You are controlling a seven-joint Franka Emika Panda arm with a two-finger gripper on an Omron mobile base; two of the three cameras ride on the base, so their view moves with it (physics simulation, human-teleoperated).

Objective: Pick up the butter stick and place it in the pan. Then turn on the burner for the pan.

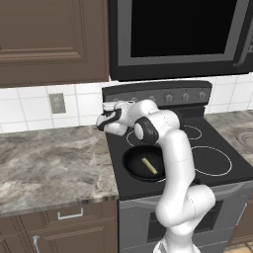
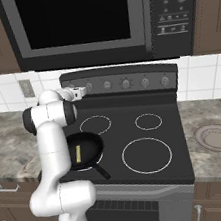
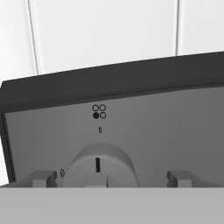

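Observation:
The butter stick lies flat inside the pan. The pan sits on the stove's front left burner, its handle pointing toward the front edge. My gripper is raised at the left end of the stove's back panel. It is open, its fingertips standing either side of the leftmost knob without touching it. The knob's mark points straight up. A four-circle symbol above it has the lower left circle filled.
Several more knobs run along the back panel to the right. A microwave hangs close above the stove. Three bare burners surround the pan. Stone counter lies to the left, and a round grey disc sits on the right counter.

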